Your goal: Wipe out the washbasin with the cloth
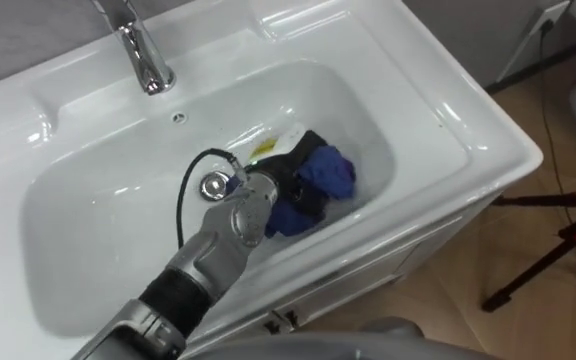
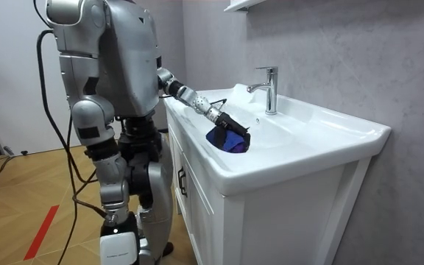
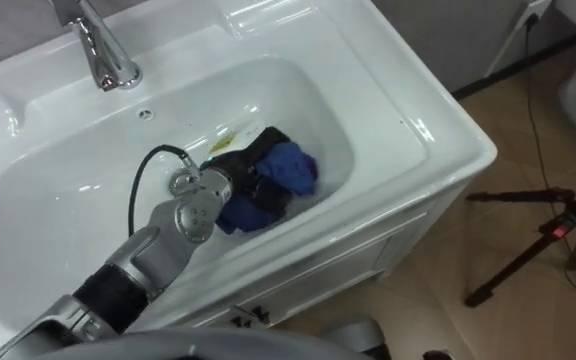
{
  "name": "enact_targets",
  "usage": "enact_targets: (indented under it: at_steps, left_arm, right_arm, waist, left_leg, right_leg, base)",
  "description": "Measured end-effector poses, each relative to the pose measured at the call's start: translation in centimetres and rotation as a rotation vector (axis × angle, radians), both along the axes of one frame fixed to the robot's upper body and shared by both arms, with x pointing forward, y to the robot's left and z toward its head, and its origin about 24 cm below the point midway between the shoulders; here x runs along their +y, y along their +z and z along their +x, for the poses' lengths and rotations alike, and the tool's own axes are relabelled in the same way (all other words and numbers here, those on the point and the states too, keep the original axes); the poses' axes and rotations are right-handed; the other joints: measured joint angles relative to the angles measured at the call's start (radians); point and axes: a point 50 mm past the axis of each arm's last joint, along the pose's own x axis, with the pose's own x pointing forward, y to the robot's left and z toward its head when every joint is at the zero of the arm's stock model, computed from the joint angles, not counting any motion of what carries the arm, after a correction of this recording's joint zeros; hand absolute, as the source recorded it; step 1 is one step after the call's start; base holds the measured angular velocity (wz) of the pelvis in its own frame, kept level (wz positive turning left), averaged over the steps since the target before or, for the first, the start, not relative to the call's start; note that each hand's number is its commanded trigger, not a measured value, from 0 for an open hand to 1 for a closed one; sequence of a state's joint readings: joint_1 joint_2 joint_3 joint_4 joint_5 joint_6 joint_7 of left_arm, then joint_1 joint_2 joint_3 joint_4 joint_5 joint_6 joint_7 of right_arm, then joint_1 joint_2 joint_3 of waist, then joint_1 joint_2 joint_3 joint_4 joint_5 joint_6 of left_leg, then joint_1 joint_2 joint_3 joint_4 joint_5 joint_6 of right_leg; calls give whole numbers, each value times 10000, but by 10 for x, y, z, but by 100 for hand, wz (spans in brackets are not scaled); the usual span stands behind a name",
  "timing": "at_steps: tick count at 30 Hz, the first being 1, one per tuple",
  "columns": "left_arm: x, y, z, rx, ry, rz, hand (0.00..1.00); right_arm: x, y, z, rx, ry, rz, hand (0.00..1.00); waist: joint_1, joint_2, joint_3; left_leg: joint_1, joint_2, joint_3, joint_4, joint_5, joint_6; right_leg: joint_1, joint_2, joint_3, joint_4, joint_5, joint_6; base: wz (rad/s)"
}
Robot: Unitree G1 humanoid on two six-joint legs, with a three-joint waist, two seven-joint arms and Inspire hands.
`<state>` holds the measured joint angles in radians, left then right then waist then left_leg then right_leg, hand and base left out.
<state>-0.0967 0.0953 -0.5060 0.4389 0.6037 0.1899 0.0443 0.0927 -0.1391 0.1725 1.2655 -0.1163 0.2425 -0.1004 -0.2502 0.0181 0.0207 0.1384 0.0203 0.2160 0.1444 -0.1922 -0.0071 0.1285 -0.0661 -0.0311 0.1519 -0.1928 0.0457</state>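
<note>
The crumpled blue cloth point(image 1: 320, 178) lies low in the bowl of the white ceramic basin point(image 1: 448, 130), against the sloping wall on the robot's right, just past the round chrome drain point(image 1: 214, 185). The robot's left arm comes down from the near rim and stretches almost straight across the bowl, with the wrist over the drain. Its dark left hand point(image 1: 293, 160) is pressed down into the cloth, fingers curled into the bunched folds and gripping them. A small yellowish patch sits just beside the hand; I cannot tell what it is. The chrome tap point(image 1: 143, 55) stands at the back rim, well apart from the hand. The robot stands upright, close against the white cabinet point(image 2: 271, 213), and its right hand point(image 2: 116, 237) hangs low at its side.
</note>
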Motion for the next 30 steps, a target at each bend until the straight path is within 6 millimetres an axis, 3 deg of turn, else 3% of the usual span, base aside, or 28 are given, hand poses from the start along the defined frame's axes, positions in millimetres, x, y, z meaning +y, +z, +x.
enact_targets:
  at_steps: [5, 10, 13, 16, 22, 30]
  left_arm:
    - [31, -17, -7, -146, 1301, 755, 100]
    - [91, -32, -25, -594, 3532, 2293, 100]
    - [124, -34, -43, -1037, 4147, 3787, 100]
    - [143, -37, -54, -1241, 4136, 5255, 100]
    - [154, -40, -66, -1171, 3154, 7386, 100]
    - [161, -42, -74, -919, 1714, 9254, 100]
  right_arm:
    - [2, 0, -6, 68, -570, -86, 0]
    - [-2, 1, -9, 140, -1020, -278, 0]
    - [-5, 1, -12, 230, -1374, -365, 0]
    - [-8, 3, -17, 446, -1420, -520, 0]
    - [-14, 4, -22, 602, -1660, -600, 0]
    - [-35, 10, -16, 163, -2080, -1062, 0]
  waist:
    - [418, -130, -77]
    - [723, -176, -172]
    - [701, -154, -294]
    - [701, -80, -346]
    - [625, 86, -382]
    - [622, 369, -375]
  left_leg:
    - [112, -3, 17, -66, 0, 0]
    - [285, 86, 216, -217, 1, -40]
    - [343, 158, 272, -284, -13, -106]
    - [510, 248, 309, -312, -16, -166]
    - [696, 444, 564, -307, -91, -306]
    - [767, 467, 699, -319, -100, -323]
  right_leg:
    - [12, 7, 18, 27, -16, 10]
    - [28, 146, 293, 75, 7, -45]
    - [21, 227, 341, 93, 48, -107]
    - [92, 305, 339, 175, 66, -134]
    - [110, 507, 490, 168, 150, -273]
    - [114, 533, 518, 144, 161, -296]
  base:
    - [-3]
    - [-13]
    - [-12]
    - [-8]
    - [-19]
    - [-6]
